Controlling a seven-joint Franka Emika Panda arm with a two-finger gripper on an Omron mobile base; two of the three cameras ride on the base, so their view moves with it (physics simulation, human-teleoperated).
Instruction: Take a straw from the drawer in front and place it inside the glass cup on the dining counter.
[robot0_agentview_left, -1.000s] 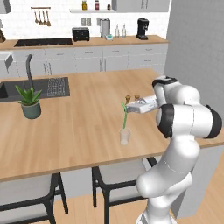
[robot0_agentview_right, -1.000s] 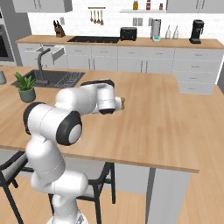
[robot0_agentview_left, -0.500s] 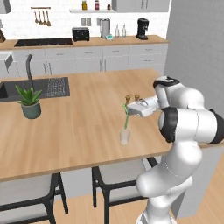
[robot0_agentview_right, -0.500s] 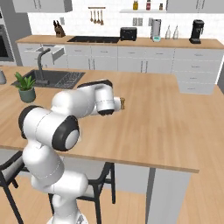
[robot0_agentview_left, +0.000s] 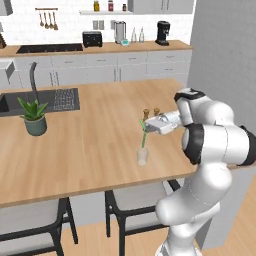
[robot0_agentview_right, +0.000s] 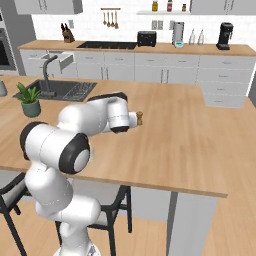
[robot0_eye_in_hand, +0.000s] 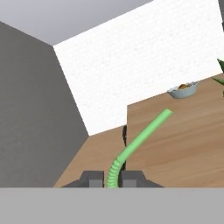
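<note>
Currently the gripper (robot0_agentview_left: 148, 125) sat out over the dining counter (robot0_agentview_left: 95, 145), directly above the glass cup (robot0_agentview_left: 143, 156), which stood upright near the counter's front edge. Between the two the straw (robot0_agentview_left: 143, 134) ran roughly upright, its lower end at the cup's rim and its upper part at the fingers. From the hand view, the two dark fingertips (robot0_eye_in_hand: 92, 179) stood close on either side of the straw's (robot0_eye_in_hand: 131, 148) ribbed section, nearly shut around it; whether they actually pressed it I could not tell. Beyond the bend, the straw's smooth length angled away across the wood. Two small brown shakers (robot0_agentview_left: 151, 113) stood just behind the gripper. A potted plant (robot0_agentview_left: 34, 116) sat well to the left by the dark sink (robot0_agentview_left: 45, 100). A bowl (robot0_eye_in_hand: 182, 90) rested on the far end of the counter in the hand view.
</note>
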